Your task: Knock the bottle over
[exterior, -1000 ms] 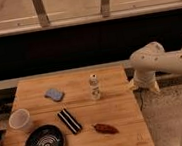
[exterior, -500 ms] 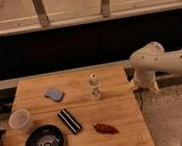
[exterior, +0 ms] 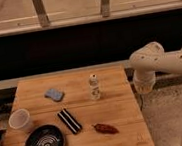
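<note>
The bottle [exterior: 94, 87] is small and clear, with a white cap and a pale label band. It stands upright near the middle of the wooden table [exterior: 117, 112]. My white arm comes in from the right and bends down beside the table's right edge. My gripper [exterior: 138, 97] hangs well above table height off that edge, to the right of the bottle and apart from it.
A translucent white cup [exterior: 20, 120] stands at the left edge. A black round plate [exterior: 43, 144] sits at the front left, with a black bar-shaped object [exterior: 69, 120] next to it. A reddish-brown item [exterior: 106, 128] lies in front of the bottle. A blue sponge [exterior: 53, 94] lies at the back left.
</note>
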Tool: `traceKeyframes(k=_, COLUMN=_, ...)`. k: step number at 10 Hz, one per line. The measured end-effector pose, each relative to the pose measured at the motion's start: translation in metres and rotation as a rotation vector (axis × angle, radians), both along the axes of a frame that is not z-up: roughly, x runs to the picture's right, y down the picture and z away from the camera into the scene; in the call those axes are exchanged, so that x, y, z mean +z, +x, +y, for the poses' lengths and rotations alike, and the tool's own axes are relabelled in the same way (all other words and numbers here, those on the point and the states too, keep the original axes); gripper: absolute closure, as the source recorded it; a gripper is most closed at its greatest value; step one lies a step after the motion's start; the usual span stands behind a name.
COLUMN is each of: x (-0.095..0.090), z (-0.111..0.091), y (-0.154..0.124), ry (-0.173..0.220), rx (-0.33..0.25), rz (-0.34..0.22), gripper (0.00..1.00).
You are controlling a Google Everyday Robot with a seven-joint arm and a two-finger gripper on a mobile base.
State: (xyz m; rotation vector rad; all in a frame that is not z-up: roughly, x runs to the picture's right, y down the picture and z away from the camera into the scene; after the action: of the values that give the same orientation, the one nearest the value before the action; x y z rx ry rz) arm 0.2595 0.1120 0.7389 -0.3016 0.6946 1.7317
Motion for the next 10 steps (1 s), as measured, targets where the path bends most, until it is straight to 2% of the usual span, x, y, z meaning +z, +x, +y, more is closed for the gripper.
traceKeyframes(k=1, x=0.008, z=-0.004, y=-0.011, ry=-0.002, rx=-0.022, rz=-0.012, gripper=0.98)
traceKeyframes(k=2, x=0.017, z=-0.005, y=-0.022, ry=-0.008, rx=-0.042, rz=-0.024, gripper=1.0)
traceKeyframes(k=4, x=0.032, z=-0.005, y=-0.041, ry=-0.02, rx=-0.079, rz=-0.047, gripper=1.0)
traceKeyframes(k=6, x=0.044, z=-0.009, y=-0.062, ry=-0.015, rx=-0.099, rz=-0.095, gripper=1.0)
traceKeyframes(k=10, x=0.057, z=-0.016, y=-0.102, ry=0.007, rx=-0.118, rz=-0.223, gripper=1.0)
